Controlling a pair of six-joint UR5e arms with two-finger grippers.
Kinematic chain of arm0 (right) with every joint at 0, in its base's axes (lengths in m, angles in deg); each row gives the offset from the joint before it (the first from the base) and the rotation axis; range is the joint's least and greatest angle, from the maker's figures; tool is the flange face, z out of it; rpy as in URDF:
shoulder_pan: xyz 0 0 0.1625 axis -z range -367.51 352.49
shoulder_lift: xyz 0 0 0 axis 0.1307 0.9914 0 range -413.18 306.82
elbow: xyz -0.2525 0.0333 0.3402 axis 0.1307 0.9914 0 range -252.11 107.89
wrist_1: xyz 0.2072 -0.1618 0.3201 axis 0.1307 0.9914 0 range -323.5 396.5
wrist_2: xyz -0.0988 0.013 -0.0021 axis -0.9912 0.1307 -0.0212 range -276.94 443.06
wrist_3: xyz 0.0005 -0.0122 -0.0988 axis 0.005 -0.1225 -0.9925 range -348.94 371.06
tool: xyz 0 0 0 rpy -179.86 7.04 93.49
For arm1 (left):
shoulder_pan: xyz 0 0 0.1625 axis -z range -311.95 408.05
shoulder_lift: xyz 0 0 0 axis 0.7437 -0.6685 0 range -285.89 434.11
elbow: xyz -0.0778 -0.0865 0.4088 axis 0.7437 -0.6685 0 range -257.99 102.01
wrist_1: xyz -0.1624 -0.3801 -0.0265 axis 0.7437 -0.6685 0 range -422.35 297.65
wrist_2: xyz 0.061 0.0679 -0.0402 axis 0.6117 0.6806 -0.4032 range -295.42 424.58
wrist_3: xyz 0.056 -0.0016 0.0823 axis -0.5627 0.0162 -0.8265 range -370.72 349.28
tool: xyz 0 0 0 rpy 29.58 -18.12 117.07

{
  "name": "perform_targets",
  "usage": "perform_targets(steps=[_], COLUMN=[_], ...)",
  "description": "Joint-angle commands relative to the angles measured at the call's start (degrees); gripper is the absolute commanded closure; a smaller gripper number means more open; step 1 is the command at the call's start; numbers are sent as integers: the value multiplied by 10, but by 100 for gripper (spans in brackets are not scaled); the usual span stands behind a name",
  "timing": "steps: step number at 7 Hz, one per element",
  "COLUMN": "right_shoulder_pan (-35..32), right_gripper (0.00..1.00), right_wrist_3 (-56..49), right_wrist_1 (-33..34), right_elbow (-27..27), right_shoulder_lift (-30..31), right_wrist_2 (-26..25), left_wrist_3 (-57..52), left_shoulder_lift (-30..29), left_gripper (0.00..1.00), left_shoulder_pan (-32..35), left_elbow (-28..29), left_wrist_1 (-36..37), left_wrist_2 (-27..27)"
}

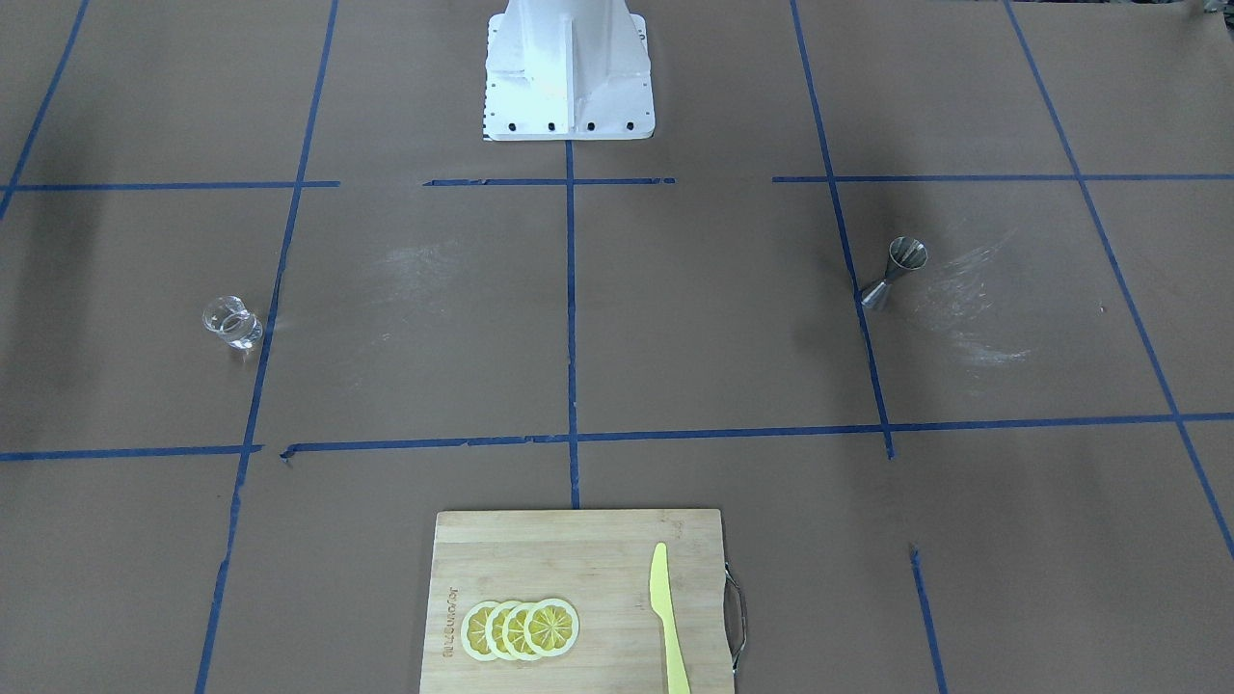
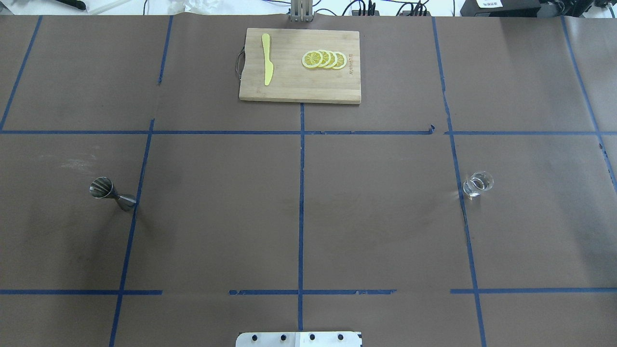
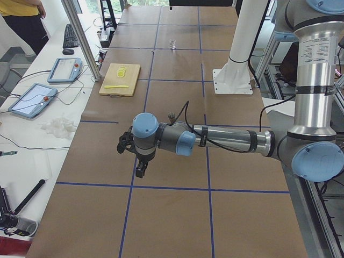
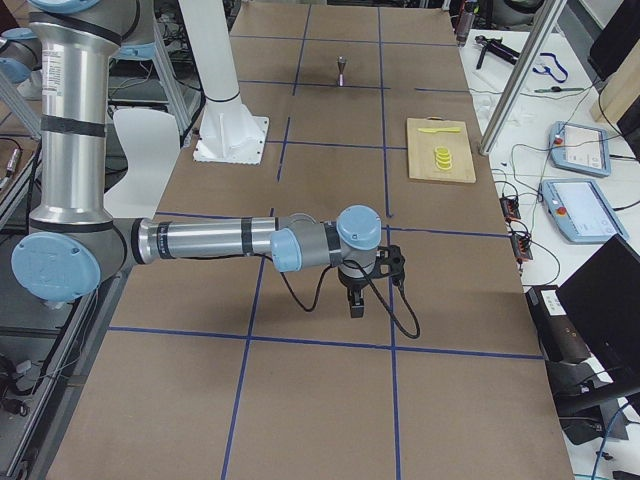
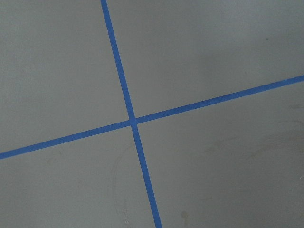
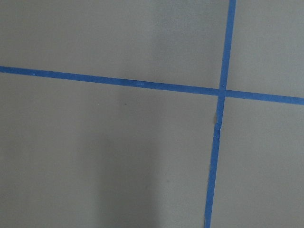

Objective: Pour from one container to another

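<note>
The small clear glass [image 1: 232,323] [image 2: 478,184] stands upright on the brown table on my right side. The steel jigger [image 1: 895,273] [image 2: 112,192] stands upright on my left side, on a blue tape line. Neither touches a gripper. My left gripper [image 3: 141,169] hangs over the table near the jigger [image 3: 171,115], seen only from the side, and I cannot tell whether it is open or shut. My right gripper [image 4: 355,300] hangs low over the table, also seen only from the side, so its state is unclear too. Both wrist views show only paper and blue tape.
A bamboo cutting board [image 2: 299,89] at the table's far middle edge holds lemon slices [image 2: 324,59] and a yellow knife [image 2: 266,65]. The white robot base [image 1: 567,72] stands at the near middle. Tablets [image 3: 32,99] lie on a side bench, and a person [image 3: 21,16] stands beyond.
</note>
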Motion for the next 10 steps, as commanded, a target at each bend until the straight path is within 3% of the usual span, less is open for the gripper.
perform_targets(steps=[1, 5, 7, 8, 9, 10], right_shoulder_pan=[0, 1, 1, 1, 5, 19], right_gripper=[0, 0, 0, 0, 0, 0], right_wrist_3=[-1, 3, 7, 7, 1, 10], right_wrist_1=[1, 1, 0, -1, -24, -73], right_elbow=[1, 2, -2, -2, -10, -9], right_shoulder_lift=[-1, -3, 0, -1, -1, 6], right_wrist_2=[-1, -1, 16, 20, 19, 21], left_wrist_3=[-24, -29, -21, -1, 122, 253], left_shoulder_lift=[11, 25, 30, 29, 29, 51], left_gripper=[0, 0, 0, 0, 0, 0], left_shoulder_pan=[5, 3, -12, -44, -93, -153], left_elbow=[-32, -39, -31, -34, -38, -35], left_wrist_1=[16, 6, -96, -113, -179, -337], left_wrist_2=[1, -2, -1, -2, -2, 8])
